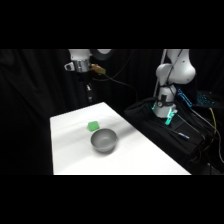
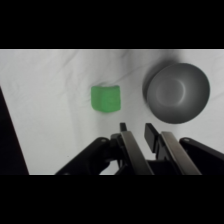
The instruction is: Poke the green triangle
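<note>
The green triangle is a small, bright green block on the white table, just behind the grey metal bowl. My gripper hangs high over the table's far edge, well above and behind the block. In the wrist view the green triangle lies a short way ahead of the gripper, slightly left of it, with the bowl to its right. The two fingers stand partly open with a clear gap between them, and hold nothing.
The arm's base stands at the upper right on a black bag with cables, next to the table's right edge. Black curtains hang behind the table. The table's left edge borders black.
</note>
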